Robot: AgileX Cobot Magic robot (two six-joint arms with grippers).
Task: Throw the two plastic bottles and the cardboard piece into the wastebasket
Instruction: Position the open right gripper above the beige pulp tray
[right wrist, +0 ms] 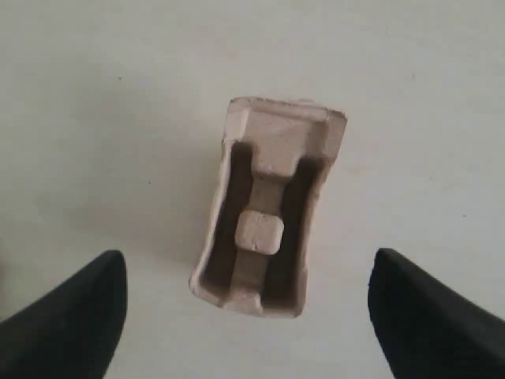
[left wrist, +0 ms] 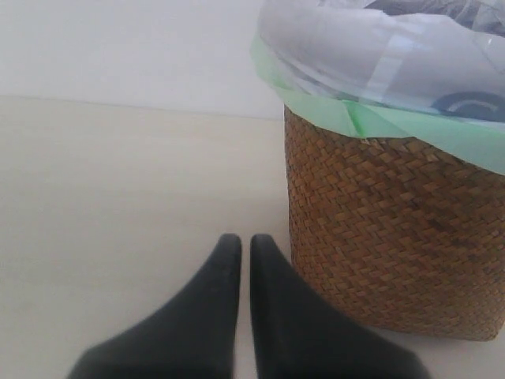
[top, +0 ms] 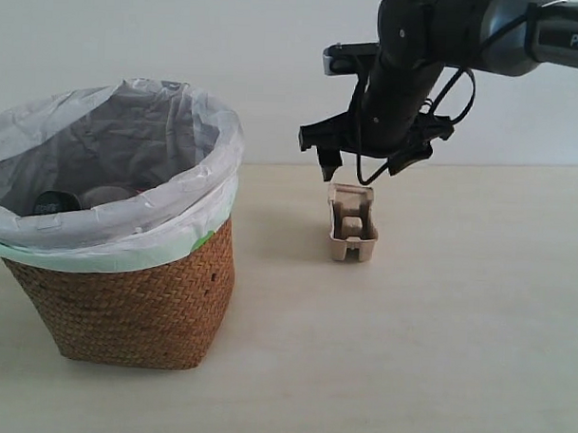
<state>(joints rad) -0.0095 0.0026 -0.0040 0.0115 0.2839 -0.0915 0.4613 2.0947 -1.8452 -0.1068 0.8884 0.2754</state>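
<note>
The beige cardboard piece (top: pixel 351 223) lies on the table to the right of the wicker wastebasket (top: pixel 125 296), its ridged inside facing up. My right gripper (top: pixel 360 170) hangs open well above it, empty. In the right wrist view the cardboard piece (right wrist: pixel 268 205) lies between the spread fingertips (right wrist: pixel 95 300) of the right gripper (right wrist: pixel 248 257), untouched. A black bottle cap (top: pixel 54 203) shows inside the bag-lined basket; the green-capped bottle cannot be made out. My left gripper (left wrist: pixel 245 246) is shut on nothing, beside the wastebasket (left wrist: pixel 394 237); it is outside the exterior view.
The white bag (top: pixel 177 165) is folded over the basket rim, with a green band (left wrist: pixel 410 126) at its edge. Pale tabletop (top: pixel 436 355) stretches in front of and to the right of the cardboard piece. A plain wall stands behind.
</note>
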